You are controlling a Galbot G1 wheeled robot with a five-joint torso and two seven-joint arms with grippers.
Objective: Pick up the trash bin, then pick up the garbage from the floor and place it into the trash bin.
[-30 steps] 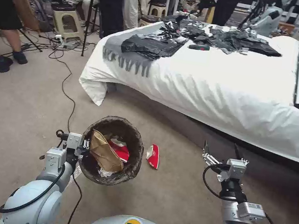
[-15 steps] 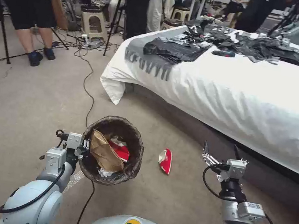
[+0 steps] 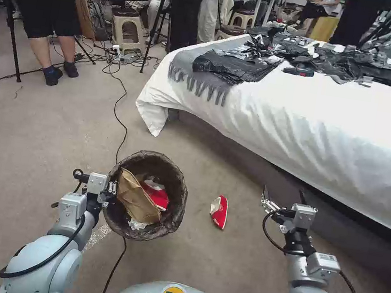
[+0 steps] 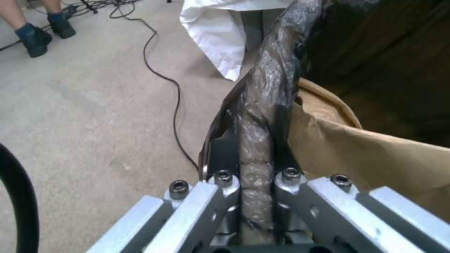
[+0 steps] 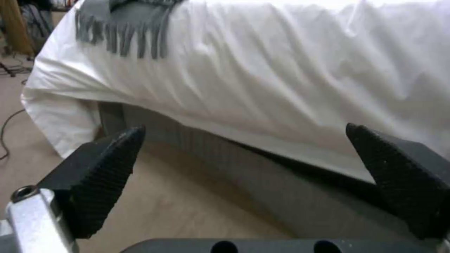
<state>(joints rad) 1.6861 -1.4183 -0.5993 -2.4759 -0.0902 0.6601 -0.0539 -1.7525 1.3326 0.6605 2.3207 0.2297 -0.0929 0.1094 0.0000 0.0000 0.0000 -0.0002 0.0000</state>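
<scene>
On the floor beside the bed (image 3: pixel 308 114), near its foot corner, lies a red-and-white paper cup (image 3: pixel 219 211), flattened so that its markings are hard to read. It rests between the two arms, well apart from both.

The trash bin (image 3: pixel 172 221) hangs above the floor at the left arm's end. Its dark bag covers the rim and hides the bin's walls. Inside sit a brown paper bag (image 3: pixel 136 199), a red wrapper (image 3: pixel 157 195) partly covered by that bag, and a scrap of white tissue (image 3: pixel 137 225); whatever lies deeper is out of sight. The left gripper (image 4: pixel 255 182) has its jaws closed narrow on the bag-wrapped rim, one jaw outside and one inside, with the paper bag just beside the inner jaw; the bin's far side is cut off in the left wrist view.

The right gripper (image 5: pixel 244 175) hangs above the floor near the bed's long side, its jaws spread wide and touching nothing. A black cable (image 3: pixel 121 120) runs across the floor and passes under the bin.
</scene>
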